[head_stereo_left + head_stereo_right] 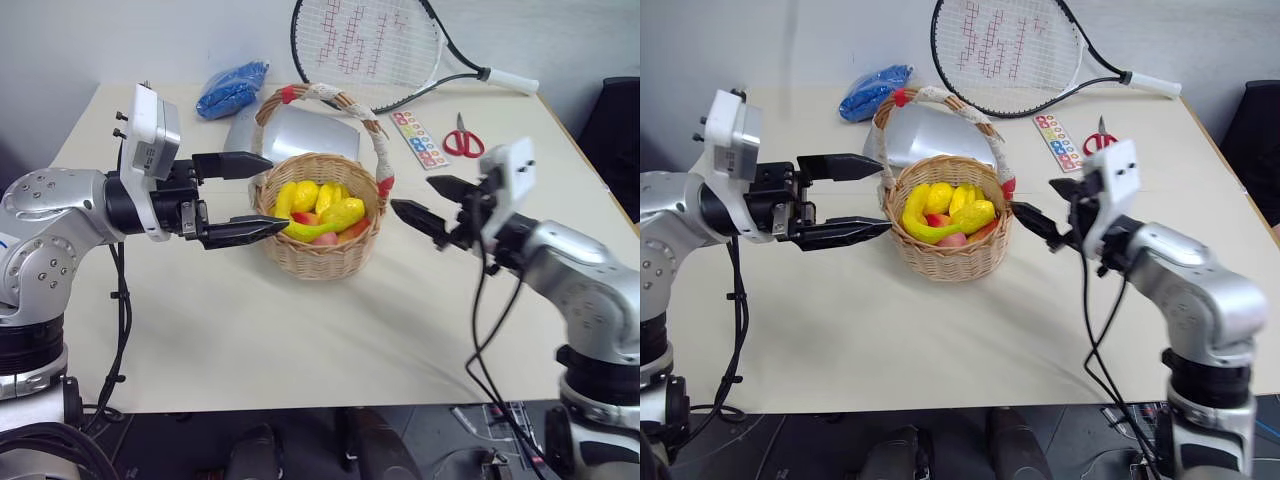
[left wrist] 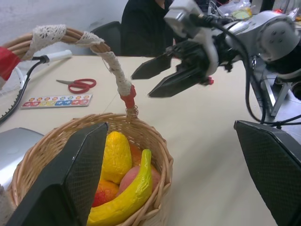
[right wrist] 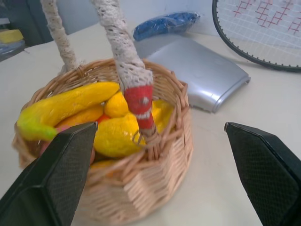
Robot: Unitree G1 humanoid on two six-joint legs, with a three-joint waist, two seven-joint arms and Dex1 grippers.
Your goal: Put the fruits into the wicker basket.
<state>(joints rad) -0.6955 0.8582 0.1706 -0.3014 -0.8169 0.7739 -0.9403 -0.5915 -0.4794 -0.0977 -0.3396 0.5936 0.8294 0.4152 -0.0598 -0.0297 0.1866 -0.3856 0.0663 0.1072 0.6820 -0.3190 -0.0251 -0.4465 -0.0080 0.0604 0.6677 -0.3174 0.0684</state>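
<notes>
All the fruits [image 1: 318, 212] seen here sit inside the wicker basket [image 1: 322, 250], at the middle of the frame on the tabletop [image 1: 300, 330]. No fruit lies loose around it, so the job looks done. The left gripper [image 1: 240, 196] waits just left of the basket, fingers wide apart and empty. The right gripper [image 1: 432, 205] waits just right of it, fingers apart and empty too.
</notes>
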